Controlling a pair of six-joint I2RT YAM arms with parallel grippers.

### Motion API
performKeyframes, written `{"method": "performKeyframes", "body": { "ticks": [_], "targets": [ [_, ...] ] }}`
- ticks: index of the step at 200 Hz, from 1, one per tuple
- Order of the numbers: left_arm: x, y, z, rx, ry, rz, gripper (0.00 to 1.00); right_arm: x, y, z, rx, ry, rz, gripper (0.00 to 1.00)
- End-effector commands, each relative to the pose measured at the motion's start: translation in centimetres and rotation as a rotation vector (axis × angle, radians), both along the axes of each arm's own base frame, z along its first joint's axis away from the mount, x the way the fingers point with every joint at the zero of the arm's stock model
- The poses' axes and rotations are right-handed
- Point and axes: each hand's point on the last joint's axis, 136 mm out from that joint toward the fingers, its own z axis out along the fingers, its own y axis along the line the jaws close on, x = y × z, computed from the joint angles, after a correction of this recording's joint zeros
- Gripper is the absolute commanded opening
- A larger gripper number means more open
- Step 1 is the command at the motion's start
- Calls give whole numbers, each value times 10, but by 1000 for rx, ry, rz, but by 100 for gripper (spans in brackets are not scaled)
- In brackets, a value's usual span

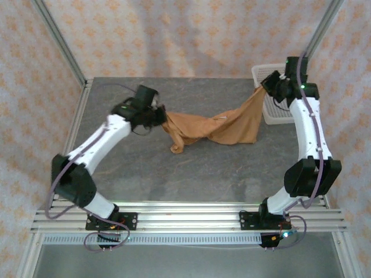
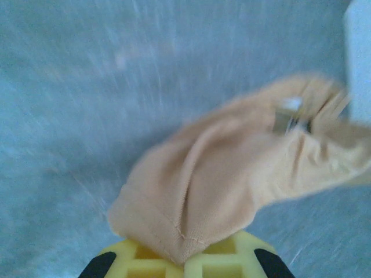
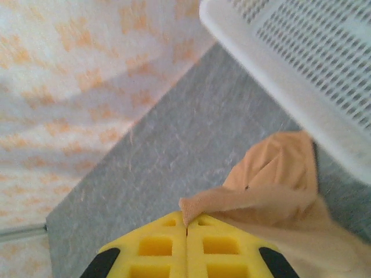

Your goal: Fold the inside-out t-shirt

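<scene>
One surface (image 1: 174, 174): grey, stone-patterned slab, the largest item.
One inside-out t-shirt (image 1: 232, 124): orange-brown soft cloth, strung across the far half of the surface between the two hands. Its right end is lifted up at the far right corner and its left end is bunched toward the left side. The middle sags, and a twisted lobe droops down to the surface near the centre. Stitched seam lines show along the hem in the left wrist view.
One basket (image 1: 277, 116): white plastic mesh, standing at the far right corner of the surface, just beside the shirt's raised end.
One left hand (image 2: 184, 258): yellow fingers (image 2: 214, 263) pressed together on a folded, stitched hem of the inside-out t-shirt, which spills out ahead of them.
One right hand (image 3: 186, 231): yellow pads (image 3: 156, 246) pressed together, pinching a thin edge of the inside-out t-shirt at their tips, near the basket's rim.
</scene>
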Motion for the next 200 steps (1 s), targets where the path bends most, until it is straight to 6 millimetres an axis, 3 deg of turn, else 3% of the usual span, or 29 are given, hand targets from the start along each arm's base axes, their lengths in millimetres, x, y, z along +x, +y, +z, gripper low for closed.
{"method": "performKeyframes", "body": {
  "ticks": [1, 18, 61, 96, 119, 136, 149, 158, 168, 184, 200],
  "targets": [
    [-16, 41, 18, 24, 22, 39, 0, -22, -31, 39, -59, -45, -79, 0],
    [-16, 60, 26, 0, 12, 55, 0, -26, -41, 51, -53, -67, -104, 0],
    [-21, 89, 51, -46, -48, 120, 0, -29, -35, 64, -36, -89, -80, 0],
    [-29, 78, 74, -137, -93, 85, 0, -40, -2, 83, 78, -136, 51, 0],
    [-41, 71, 64, -166, -84, 77, 0, -60, 24, 88, 96, -153, 126, 0],
    [-44, 56, 28, -144, -27, 40, 0, -61, 36, 62, 89, -116, 138, 0],
    [-37, 41, -13, -108, 51, -5, 0, -45, 32, 21, 91, -48, 106, 0],
    [-27, 46, -43, -73, 125, 18, 0, -29, 25, -10, 69, 15, 77, 0],
    [-11, 65, -67, -45, 183, 81, 11, -14, 12, -39, 19, 96, 37, 0],
    [18, 96, -71, -75, 148, 201, 6, 3, -3, -68, -46, 186, -6, 0],
    [40, 115, -55, -94, 76, 280, 2, 14, -7, -76, -63, 212, -15, 0]
  ]
}}
